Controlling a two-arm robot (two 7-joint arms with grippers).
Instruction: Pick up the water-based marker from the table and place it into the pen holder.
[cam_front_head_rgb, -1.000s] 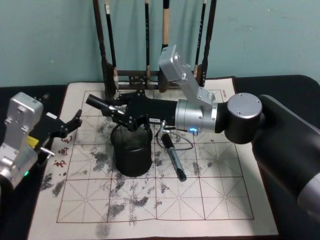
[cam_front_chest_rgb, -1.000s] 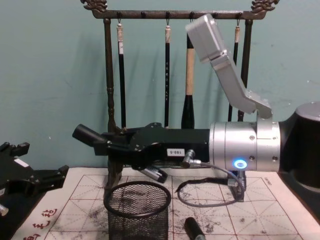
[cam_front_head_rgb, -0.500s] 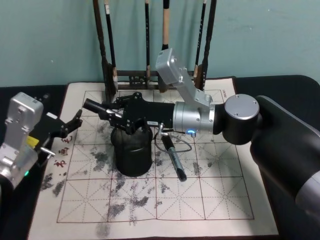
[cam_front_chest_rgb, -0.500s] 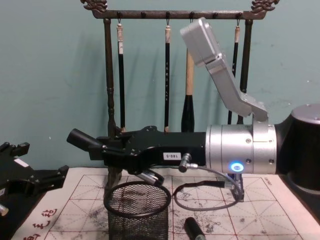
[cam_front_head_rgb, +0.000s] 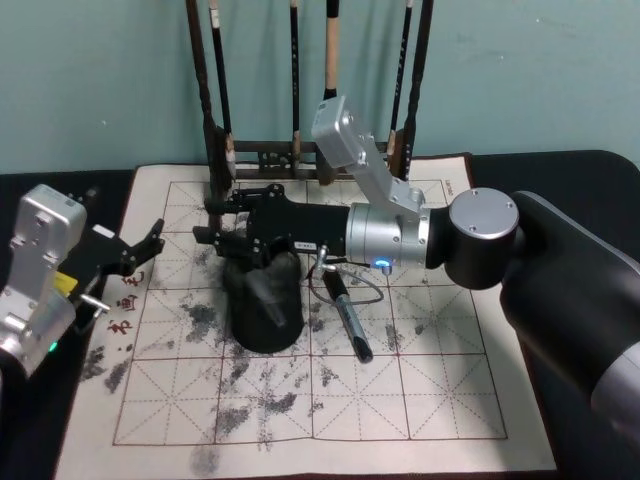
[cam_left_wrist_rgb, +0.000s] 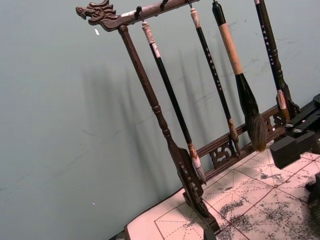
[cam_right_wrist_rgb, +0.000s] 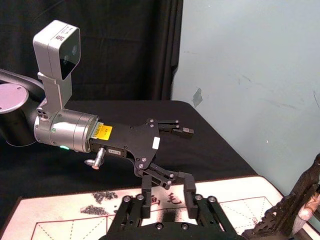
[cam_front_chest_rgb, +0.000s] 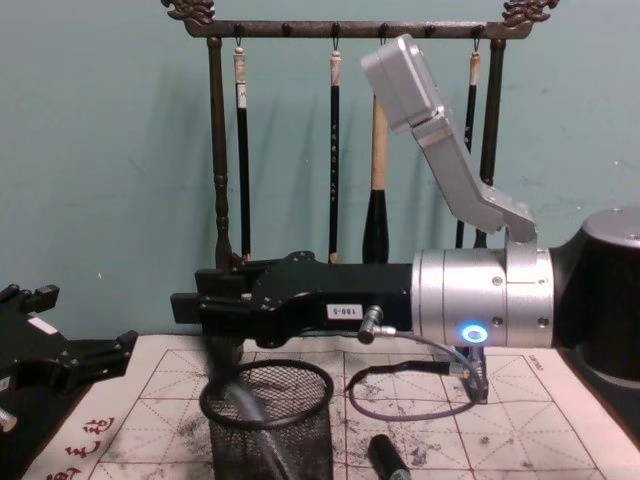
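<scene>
The right tool, just above the pen holder, now stands open and empty. The water-based marker it held a moment ago is dropping inside the cup, so placement seems nearly done. The left tool waits open at the left side of the worktop.

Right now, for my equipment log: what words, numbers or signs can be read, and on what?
"180-5", as best I can read it: white sticker on the right claw's body.
Red characters on the felt mat: too blurred to read.
Yellow label on the left claw's body: too small to read.
</scene>
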